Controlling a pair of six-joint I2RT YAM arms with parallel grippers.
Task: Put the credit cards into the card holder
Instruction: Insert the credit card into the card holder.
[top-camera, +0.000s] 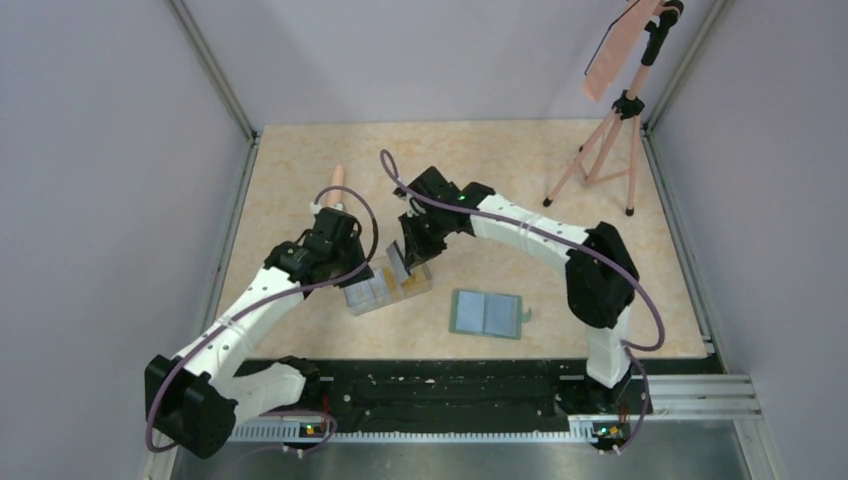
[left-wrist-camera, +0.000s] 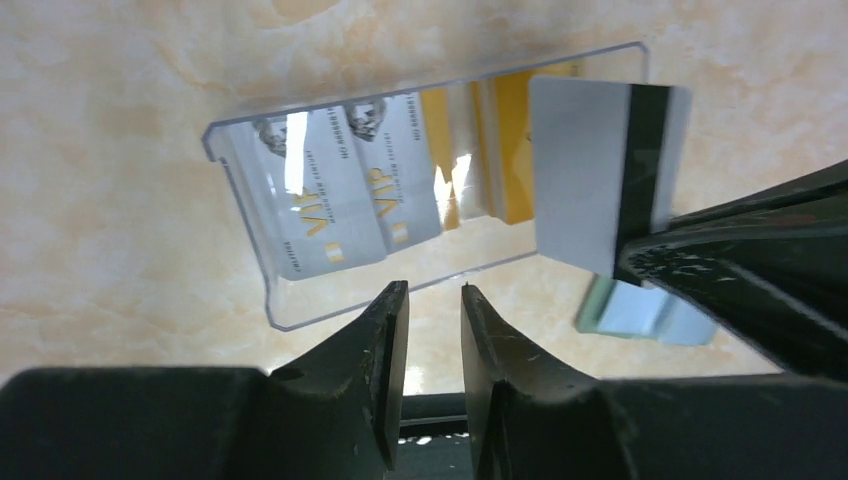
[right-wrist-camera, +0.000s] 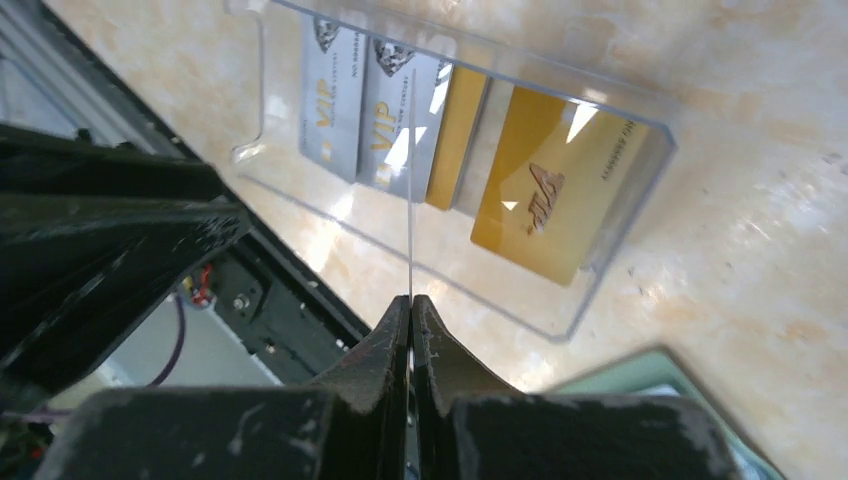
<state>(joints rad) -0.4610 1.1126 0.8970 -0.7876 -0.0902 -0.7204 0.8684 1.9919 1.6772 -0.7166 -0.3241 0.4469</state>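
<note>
Gripping a pale card (left-wrist-camera: 590, 170), right claw (right-wrist-camera: 411, 300) hangs over box (left-wrist-camera: 258, 250); left claw (left-wrist-camera: 435, 290) gapes.

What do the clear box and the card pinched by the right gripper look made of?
Clear box: rigid transparent plastic, probably acrylic; glossy, with the cards showing through.
Held card: thin stiff plastic, seemingly; smooth whitish back with a black magnetic stripe.

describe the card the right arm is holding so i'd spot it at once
On the tan table lies a clear plastic box. Above it the right gripper pinches one card by its edge. It alone is out of the box, showing a plain pale back with a black stripe; the silver VIP cards and gold cards lie inside.
</note>
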